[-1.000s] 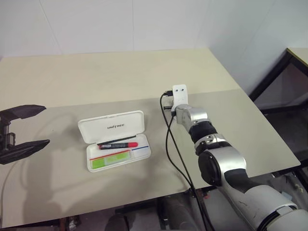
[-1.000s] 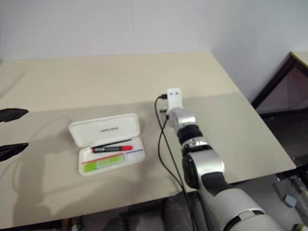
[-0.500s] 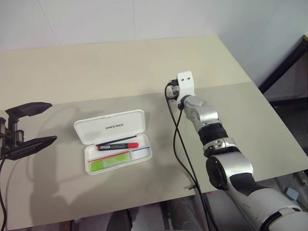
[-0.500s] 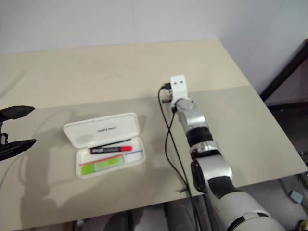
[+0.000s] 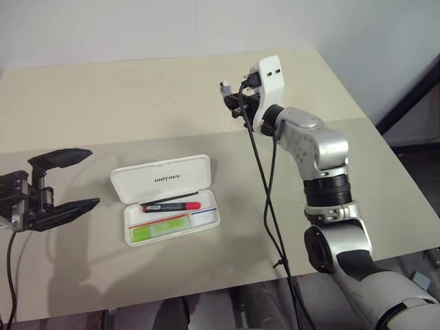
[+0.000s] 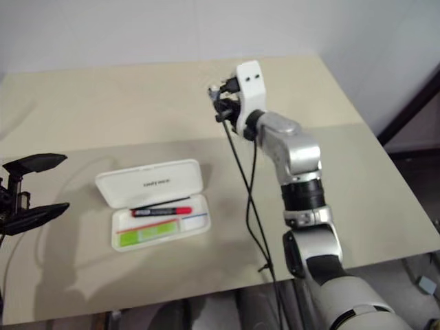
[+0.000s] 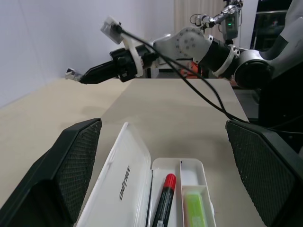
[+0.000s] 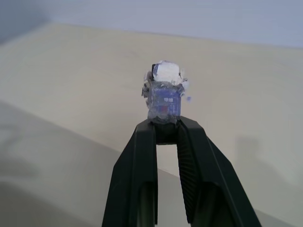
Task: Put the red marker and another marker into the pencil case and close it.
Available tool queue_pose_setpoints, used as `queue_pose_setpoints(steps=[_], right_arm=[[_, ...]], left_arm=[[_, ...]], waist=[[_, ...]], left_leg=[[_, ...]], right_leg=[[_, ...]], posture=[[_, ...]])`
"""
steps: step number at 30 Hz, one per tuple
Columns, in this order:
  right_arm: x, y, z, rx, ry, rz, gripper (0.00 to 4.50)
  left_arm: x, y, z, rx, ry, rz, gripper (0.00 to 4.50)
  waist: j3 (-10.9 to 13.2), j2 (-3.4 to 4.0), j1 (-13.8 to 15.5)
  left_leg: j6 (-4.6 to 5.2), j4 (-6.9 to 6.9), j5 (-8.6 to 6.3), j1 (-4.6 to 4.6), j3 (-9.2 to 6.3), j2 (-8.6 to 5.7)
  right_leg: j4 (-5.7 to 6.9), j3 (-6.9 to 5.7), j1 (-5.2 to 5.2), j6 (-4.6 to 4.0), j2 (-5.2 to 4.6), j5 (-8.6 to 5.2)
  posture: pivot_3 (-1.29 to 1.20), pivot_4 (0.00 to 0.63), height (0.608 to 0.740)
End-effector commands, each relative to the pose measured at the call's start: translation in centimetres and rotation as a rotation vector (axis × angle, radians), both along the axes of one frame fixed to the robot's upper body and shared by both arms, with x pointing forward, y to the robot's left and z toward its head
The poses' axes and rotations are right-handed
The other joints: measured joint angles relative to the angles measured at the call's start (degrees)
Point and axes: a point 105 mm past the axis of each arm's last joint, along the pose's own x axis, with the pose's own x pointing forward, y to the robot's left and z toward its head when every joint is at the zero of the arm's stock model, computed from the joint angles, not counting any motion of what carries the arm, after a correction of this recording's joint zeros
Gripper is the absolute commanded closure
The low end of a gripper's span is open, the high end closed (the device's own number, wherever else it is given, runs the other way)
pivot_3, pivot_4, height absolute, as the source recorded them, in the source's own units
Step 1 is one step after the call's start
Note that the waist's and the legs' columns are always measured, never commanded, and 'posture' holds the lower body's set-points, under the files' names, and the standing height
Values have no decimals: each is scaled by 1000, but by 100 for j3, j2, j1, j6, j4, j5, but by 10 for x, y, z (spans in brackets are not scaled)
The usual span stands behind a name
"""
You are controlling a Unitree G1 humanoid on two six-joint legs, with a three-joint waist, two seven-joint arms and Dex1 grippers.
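left gripper [image 5: 60,183] nearest, hanging just off the near-left of the pencil case [image 5: 165,198], fingers spread wide and holding nothing. In its wrist view the case sits squarely between the two fingers [image 7: 66,175], so I'd read it as lined up on the case, probably for the lid-closing step

case lies flat on the worktop [image 5: 137,110], lid [image 5: 161,180] thrown back on the far side, tray open toward the robot. Two items look already loaded: the red marker [image 5: 172,205] lies lengthwise along the far part of the tray next to the hinge, red cap toward the right; the green highlighter [image 5: 157,229] sits in the near compartment, parallel to it. A thin red line and a short blue line run along the tray insert between them. My read: loading isn't done, the block in the right gripper still has to go in before the close, and with the lid lying fully open a push from behind its far edge seems the obvious route

legible text: "UNITREE" on the inside of the lid, readable in both head and left wrist views. Marker barrel has a printed label, too small to read

right gripper [image 5: 227,93] furthest out, raised well above the far worktop and well clear of the case, cable trailing down from the wrist. Fingers pressed together on a small blue-and-white block [image 8: 163,92] pinched at the tips; it carries tiny print I can't make out. Judging by position, that arm is bringing the block to the case
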Motion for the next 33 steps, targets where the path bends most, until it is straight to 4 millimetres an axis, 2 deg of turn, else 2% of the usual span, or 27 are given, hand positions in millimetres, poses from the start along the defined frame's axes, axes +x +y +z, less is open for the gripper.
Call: queue_pose_setpoints(steps=[1, 5, 10, 12, 14, 16, 19, 22, 25, 33], right_arm=[[-30, 6, 18, -15, -31, 170, 4214], [-69, 3, 8, -167, -22, 382, 4214], [-114, -10, 5, -241, -4, 611, 4214], [-127, -14, -4, -291, 28, 682, 4214], [-128, -17, -22, -373, 62, 687, 4214], [-126, -20, -41, -464, 82, 683, 4214], [-125, -24, -64, -576, 79, 690, 4214], [-118, -22, -85, -662, 68, 690, 4214], [-113, -14, -95, -689, 47, 692, 4214], [-112, 16, -106, -707, -10, 742, 4214]], left_arm=[[-10, -14, 2, 4, -18, -42, 0], [-21, -22, -11, 44, 17, -55, 0], [-32, -19, -24, 55, 51, -26, 0], [-36, -17, -28, 48, 65, -3, 0], [-40, -12, -33, 57, 77, 24, 0], [-42, -5, -36, 64, 78, 60, 0], [-47, 2, -43, 108, 89, 84, 0], [-50, 10, -45, 114, 88, 127, 0], [-53, 20, -48, 136, 94, 162, 0], [-62, 40, -57, 137, 117, 224, 0]], waist=[[0, 0, 44], [-1, -2, 114], [0, -2, 132], [0, -2, 130], [-2, -5, 125], [-5, -12, 126], [-3, -18, 126], [-1, -27, 98], [-3, -34, 79], [-6, -43, 92]], left_leg=[[0, 1, 0, 1, 1, 0], [0, 5, 0, 1, 4, 0], [9, 40, -6, -2, 7, -1], [25, 62, -15, -2, 7, 0], [27, 72, -16, 8, 9, 0], [27, 76, -16, 24, 12, -1], [27, 76, -16, 52, 27, -2], [27, 77, -16, 84, 46, -2], [27, 78, -16, 101, 53, -2], [15, 77, -23, 98, 57, -1]], right_leg=[[1, 0, 0, 0, 0, 0], [0, 1, 0, 0, 1, 0], [-1, 1, 7, 1, 2, 0], [-1, 1, 13, 2, 3, 1], [-9, 4, 22, 0, 3, 0], [-9, 6, 31, -55, 3, -32], [-7, 19, 43, -91, 5, -53], [-3, 39, 60, -91, 9, -52], [-3, 48, 70, -90, 11, -50], [4, 51, 65, -90, 11, -50]], posture=[[0, 150, 740], [0, 150, 740], [0, 150, 740], [0, 150, 740], [0, 150, 740], [0, 150, 740], [0, 150, 740], [0, 150, 740], [0, 150, 740], [0, 150, 740]])
